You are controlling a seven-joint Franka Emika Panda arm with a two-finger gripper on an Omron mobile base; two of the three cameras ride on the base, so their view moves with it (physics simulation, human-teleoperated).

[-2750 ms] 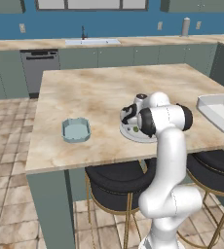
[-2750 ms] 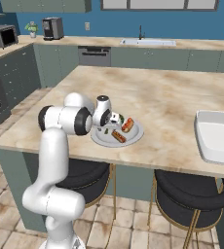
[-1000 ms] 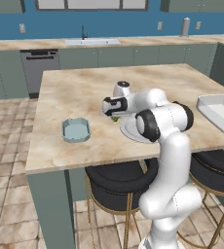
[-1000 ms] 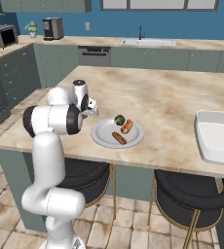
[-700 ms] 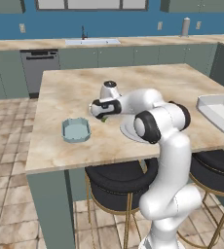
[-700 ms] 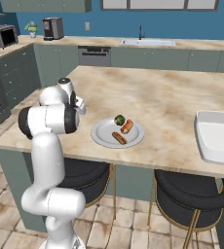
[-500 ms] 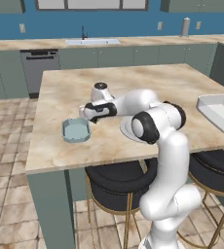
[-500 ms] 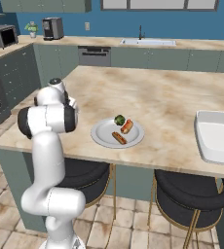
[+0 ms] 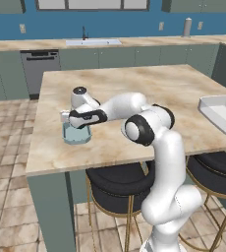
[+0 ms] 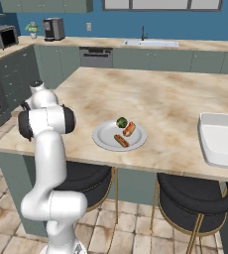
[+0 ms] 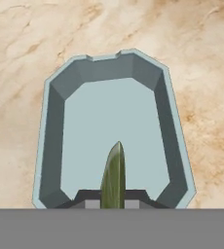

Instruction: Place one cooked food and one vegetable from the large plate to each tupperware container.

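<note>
Currently: my claw pinched on a green vegetable, above the unfilled teal tub. Plate well aside holds three foods; white tub unfilled.

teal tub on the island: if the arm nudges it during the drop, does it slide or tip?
Likely slides rather than tips: the teal tub is low, wide and flat-bottomed. Probably light, being thin-walled and empty, and the marble counter looks smooth. The green vegetable pinched in the fingers hangs over its inside, so contact seems avoidable.
</note>
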